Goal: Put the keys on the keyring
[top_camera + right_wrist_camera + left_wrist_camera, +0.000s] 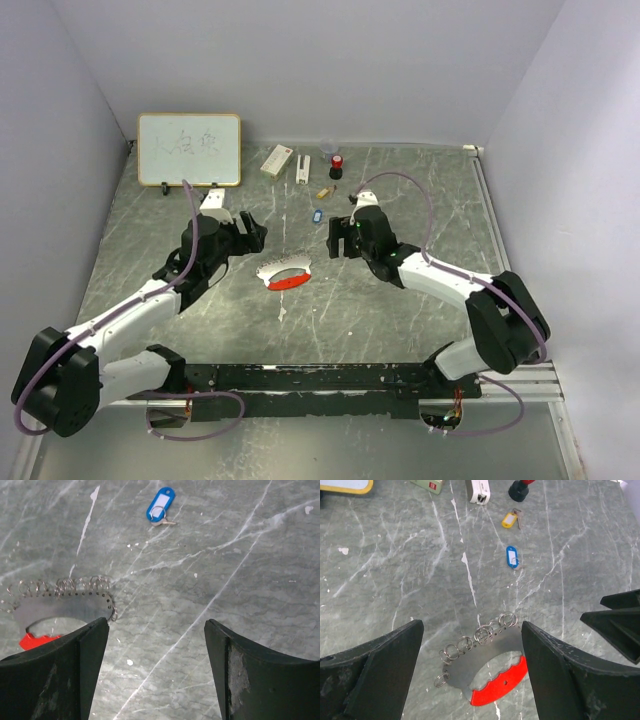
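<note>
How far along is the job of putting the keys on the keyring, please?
Nothing is done: the blue-tagged key and yellow-tagged key lie apart from the keyring. Nothing is in hand: the left gripper and right gripper are open, empty. Both keys need threading.

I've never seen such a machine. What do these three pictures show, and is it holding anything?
This is a robot: a left arm and a right arm bolted to a table. One picture looks down from above and behind them; the other two come from a camera on each wrist, so the black wedges there are that arm's own fingers. On the table lie the keyring, a curved metal plate edged with small rings and red plastic, a blue key and a tan key. The left gripper and right gripper both stand open, holding nothing.
</note>
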Controlling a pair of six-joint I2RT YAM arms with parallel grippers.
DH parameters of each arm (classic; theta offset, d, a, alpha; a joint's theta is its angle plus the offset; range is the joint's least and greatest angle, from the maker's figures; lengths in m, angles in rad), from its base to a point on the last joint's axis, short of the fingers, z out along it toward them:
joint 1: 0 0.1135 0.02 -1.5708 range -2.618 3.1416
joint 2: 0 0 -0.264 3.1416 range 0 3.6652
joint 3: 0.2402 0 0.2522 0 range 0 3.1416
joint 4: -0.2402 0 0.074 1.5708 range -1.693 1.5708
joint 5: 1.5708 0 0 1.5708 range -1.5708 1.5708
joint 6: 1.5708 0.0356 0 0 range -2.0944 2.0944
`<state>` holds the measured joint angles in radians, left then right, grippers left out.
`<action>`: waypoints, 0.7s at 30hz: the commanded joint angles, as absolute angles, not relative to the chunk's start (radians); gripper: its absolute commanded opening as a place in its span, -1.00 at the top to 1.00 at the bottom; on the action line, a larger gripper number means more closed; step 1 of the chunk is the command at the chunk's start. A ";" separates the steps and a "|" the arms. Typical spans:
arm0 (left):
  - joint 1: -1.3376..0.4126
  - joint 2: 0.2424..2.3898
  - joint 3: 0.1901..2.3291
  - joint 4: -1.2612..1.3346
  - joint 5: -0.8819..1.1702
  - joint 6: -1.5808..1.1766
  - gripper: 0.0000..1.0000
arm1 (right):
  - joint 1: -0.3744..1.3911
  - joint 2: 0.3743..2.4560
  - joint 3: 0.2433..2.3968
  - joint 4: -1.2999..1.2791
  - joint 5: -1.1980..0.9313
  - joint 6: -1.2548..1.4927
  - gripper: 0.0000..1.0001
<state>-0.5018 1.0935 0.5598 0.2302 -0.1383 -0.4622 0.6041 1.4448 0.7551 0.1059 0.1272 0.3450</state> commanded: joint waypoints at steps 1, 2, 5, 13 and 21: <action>-0.512 1.111 0.593 0.221 -0.159 -0.477 -0.81 | 0.605 1.450 0.788 0.140 0.153 0.389 -0.51; -0.512 1.108 0.594 0.223 -0.153 -0.478 -0.80 | 0.605 1.451 0.780 0.160 0.150 0.393 -0.49; -0.513 1.091 0.588 0.230 -0.137 -0.470 -0.76 | 0.605 1.469 0.765 0.217 0.155 0.411 -0.43; -0.515 1.048 0.534 0.263 -0.098 -0.503 -0.69 | 0.607 1.539 0.787 0.221 0.061 0.432 -0.05; -0.529 1.113 0.558 0.290 -0.082 -0.496 -0.61 | 0.605 1.497 0.774 0.197 0.111 0.408 -0.05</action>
<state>-0.5121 1.0817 0.5407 0.2550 -0.1089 -0.4881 0.6037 1.5261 0.7685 0.2043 0.0956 0.4202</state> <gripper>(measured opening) 0.815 0.529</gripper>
